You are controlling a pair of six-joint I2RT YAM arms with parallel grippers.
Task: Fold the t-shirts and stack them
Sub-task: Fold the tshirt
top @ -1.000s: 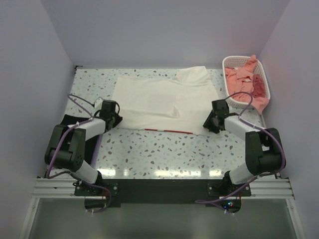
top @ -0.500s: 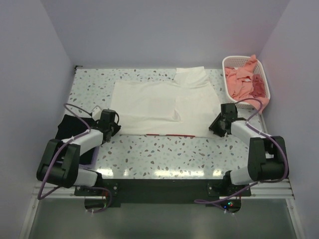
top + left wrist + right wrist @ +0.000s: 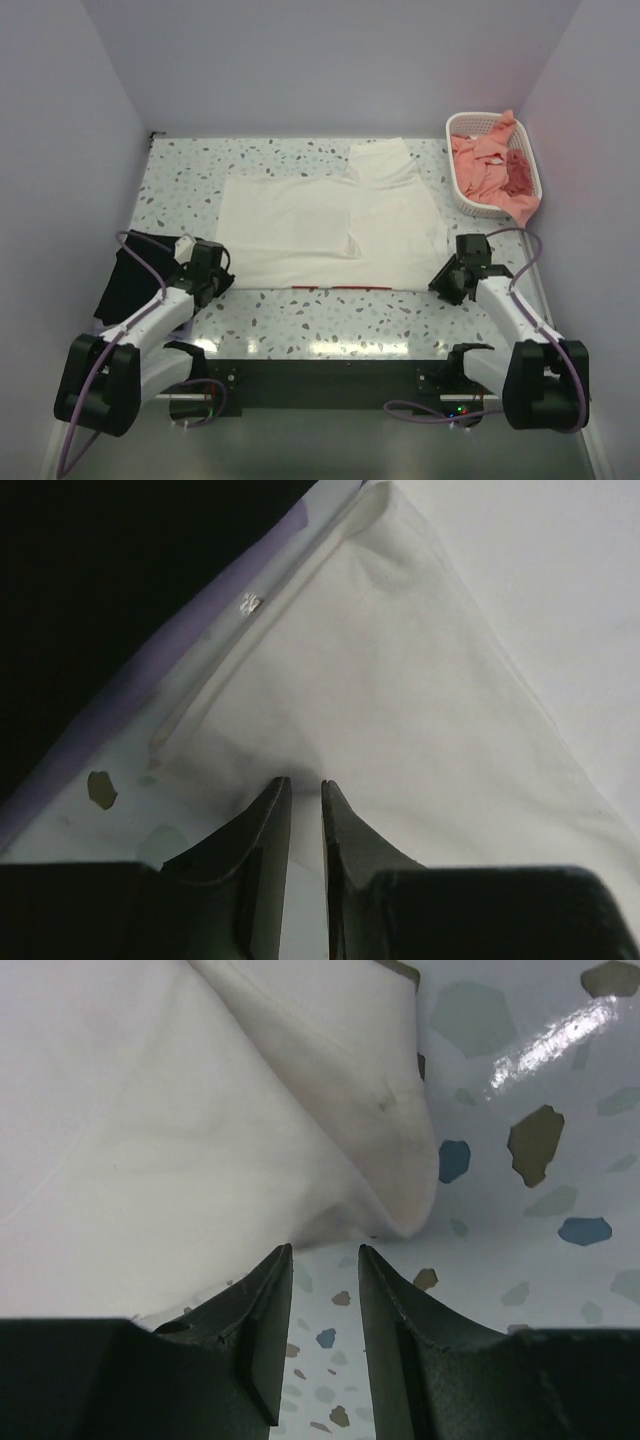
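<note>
The cream-white t-shirt [image 3: 300,220] lies flat on the table [image 3: 300,315], ready for folding. The right gripper [image 3: 323,1248], slightly parted, holds nothing; the left gripper [image 3: 303,782] is nearly closed (any grip on cloth unclear). Next: reach to the shirt's far edge and pinch it there.

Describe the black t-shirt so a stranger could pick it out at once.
Start at the speckled table, where a large cream-white t-shirt lies spread in the middle. Go to the table's left edge, beside the left arm: the black t-shirt lies there. It is the only dark cloth; the pink ones sit in the basket at far right.
</note>
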